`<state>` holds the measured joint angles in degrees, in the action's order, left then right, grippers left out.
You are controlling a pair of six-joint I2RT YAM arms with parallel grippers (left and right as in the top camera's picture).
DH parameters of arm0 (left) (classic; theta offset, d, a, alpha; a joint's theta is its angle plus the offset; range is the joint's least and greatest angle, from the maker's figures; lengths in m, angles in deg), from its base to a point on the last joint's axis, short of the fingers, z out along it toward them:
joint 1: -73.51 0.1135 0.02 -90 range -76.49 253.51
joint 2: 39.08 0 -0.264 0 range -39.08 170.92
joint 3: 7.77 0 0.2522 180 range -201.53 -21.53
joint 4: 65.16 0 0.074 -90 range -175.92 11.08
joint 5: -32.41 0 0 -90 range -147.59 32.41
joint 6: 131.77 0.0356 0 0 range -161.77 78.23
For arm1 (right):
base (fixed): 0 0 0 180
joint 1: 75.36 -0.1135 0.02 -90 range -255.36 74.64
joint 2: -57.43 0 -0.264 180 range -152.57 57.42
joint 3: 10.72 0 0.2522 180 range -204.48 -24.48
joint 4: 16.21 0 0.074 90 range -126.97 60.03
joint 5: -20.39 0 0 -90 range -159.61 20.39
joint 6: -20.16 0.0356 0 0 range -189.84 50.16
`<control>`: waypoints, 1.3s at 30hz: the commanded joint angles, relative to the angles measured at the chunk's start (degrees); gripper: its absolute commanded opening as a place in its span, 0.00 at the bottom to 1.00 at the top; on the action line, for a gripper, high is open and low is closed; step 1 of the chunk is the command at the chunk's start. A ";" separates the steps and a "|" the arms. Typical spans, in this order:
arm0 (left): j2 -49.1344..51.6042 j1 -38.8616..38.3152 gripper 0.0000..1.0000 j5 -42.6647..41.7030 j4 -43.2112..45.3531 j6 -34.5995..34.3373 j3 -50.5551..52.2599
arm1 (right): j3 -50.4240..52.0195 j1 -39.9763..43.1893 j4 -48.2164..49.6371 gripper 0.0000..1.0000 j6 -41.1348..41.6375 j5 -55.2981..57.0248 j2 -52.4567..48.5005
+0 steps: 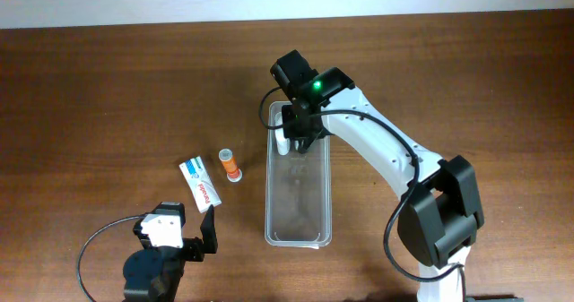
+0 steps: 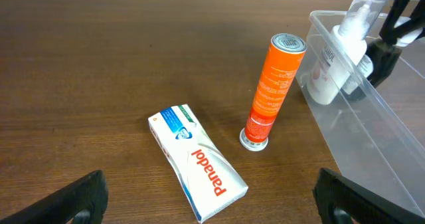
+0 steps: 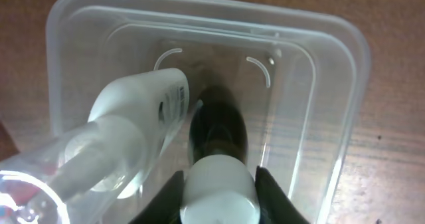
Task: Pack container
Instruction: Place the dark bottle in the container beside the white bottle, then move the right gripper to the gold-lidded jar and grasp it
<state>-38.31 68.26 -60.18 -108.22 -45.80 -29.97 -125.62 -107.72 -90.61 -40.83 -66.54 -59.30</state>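
Brown wooden table, clear container — white spray bottle inside, right jaws pinching dark bottle, left jaws spread.

Soft even light; container rim slightly blurred, perhaps glare, in right wrist view.

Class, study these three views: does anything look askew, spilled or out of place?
The white spray bottle stands upright at one end of the container instead of lying flat. The right gripper holds a dark bottle beside it.
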 commanded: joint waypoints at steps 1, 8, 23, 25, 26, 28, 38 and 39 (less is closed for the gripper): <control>-0.48 0.33 0.99 0.42 0.20 1.09 0.33 | -0.37 -0.26 0.26 0.32 0.44 -0.02 0.63; -0.48 0.33 0.99 0.42 0.20 1.09 0.33 | -1.95 0.46 -1.49 0.40 -0.22 1.81 4.70; -0.48 0.33 0.99 0.42 0.20 1.09 0.33 | -2.19 19.37 -24.28 0.70 -0.24 11.69 28.41; -0.48 0.33 1.00 0.42 0.20 1.09 0.33 | -1.31 23.54 -26.73 0.70 -0.26 11.74 28.65; -0.48 0.33 0.99 0.42 0.20 1.09 0.33 | -0.33 25.94 -27.78 0.70 -0.57 11.56 28.61; -0.48 0.33 0.99 0.42 0.20 1.09 0.33 | 2.16 28.98 -27.71 0.70 -2.64 10.29 28.52; -0.48 0.33 0.99 0.42 0.20 1.09 0.33 | 25.03 38.34 -11.52 0.70 -5.22 4.31 28.30; -0.48 0.33 0.99 0.42 0.20 1.09 0.33 | 27.26 39.08 -9.40 0.69 -5.22 2.84 28.13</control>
<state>-38.28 68.26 -60.16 -108.20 -45.80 -29.97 -103.02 -70.58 -102.61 -45.33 -60.02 -30.58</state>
